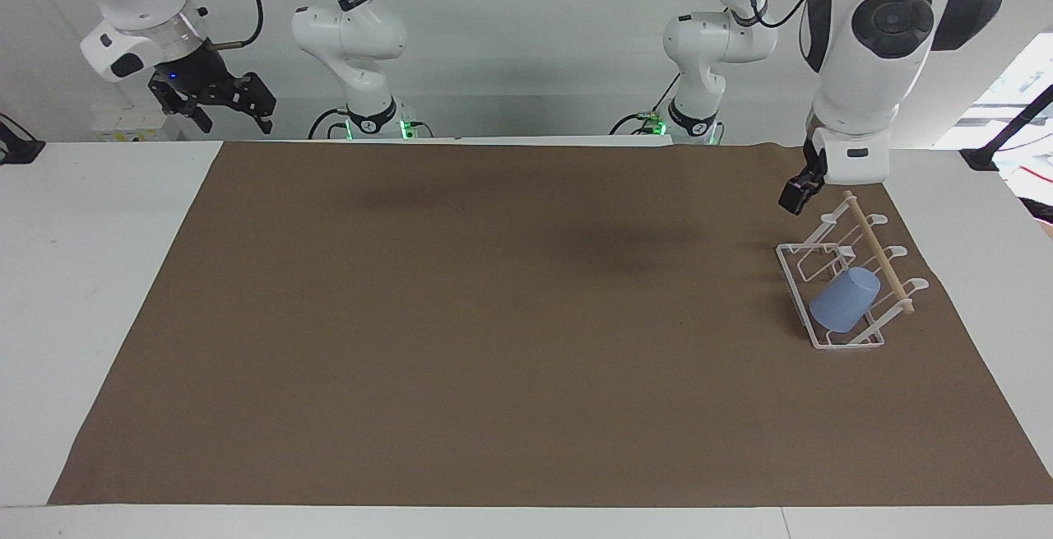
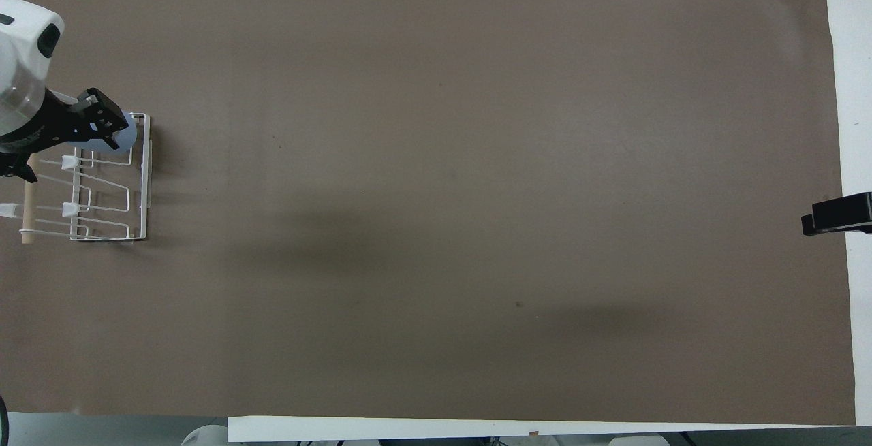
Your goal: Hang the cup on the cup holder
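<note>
The light-blue cup (image 1: 843,300) hangs mouth-down and tilted on a slanted prong of the white wire cup holder (image 1: 796,277), at the rack's end farther from the robots. The rack stands at the left arm's end of the table and has a wooden dowel (image 1: 880,255) along its top. In the overhead view only a sliver of the cup (image 2: 127,138) shows on the cup holder (image 2: 141,180). My left gripper (image 1: 796,193) is empty, raised in the air over the rack and apart from the cup; it also shows in the overhead view (image 2: 102,119). My right gripper (image 1: 218,107) waits, open and empty, high over the table's right-arm end.
A brown mat (image 1: 494,317) covers most of the white table (image 1: 82,276); the rack stands on it near its edge. A black tip of the right gripper (image 2: 836,214) shows at the overhead view's edge.
</note>
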`<state>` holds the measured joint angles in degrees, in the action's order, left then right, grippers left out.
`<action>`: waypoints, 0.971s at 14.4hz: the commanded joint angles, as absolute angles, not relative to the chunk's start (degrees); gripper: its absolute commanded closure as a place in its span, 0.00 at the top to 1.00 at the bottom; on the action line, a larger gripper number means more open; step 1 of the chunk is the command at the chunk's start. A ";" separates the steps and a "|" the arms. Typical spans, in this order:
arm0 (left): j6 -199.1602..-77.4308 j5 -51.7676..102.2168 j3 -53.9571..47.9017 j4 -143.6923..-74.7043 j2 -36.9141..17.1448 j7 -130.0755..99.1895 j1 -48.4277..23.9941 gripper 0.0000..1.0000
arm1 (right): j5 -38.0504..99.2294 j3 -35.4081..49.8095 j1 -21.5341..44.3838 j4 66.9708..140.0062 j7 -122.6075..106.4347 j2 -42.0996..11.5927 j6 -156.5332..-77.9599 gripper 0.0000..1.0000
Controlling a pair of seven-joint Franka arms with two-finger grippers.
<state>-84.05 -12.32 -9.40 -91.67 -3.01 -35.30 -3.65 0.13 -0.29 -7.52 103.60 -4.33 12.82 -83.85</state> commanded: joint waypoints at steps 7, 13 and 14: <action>-86.30 1.84 -8.71 -87.02 -2.63 -1.51 0.97 1.00 | -0.44 -0.26 -7.65 102.92 -4.57 12.57 -83.06 1.00; -86.49 3.16 -8.44 -86.66 -2.55 0.44 0.88 1.00 | -0.35 -0.26 -7.65 102.92 -4.57 12.57 -83.06 1.00; -86.40 2.99 -8.44 -86.66 -2.46 0.44 0.88 1.00 | -0.35 -0.26 -7.65 102.92 -4.57 12.57 -83.06 1.00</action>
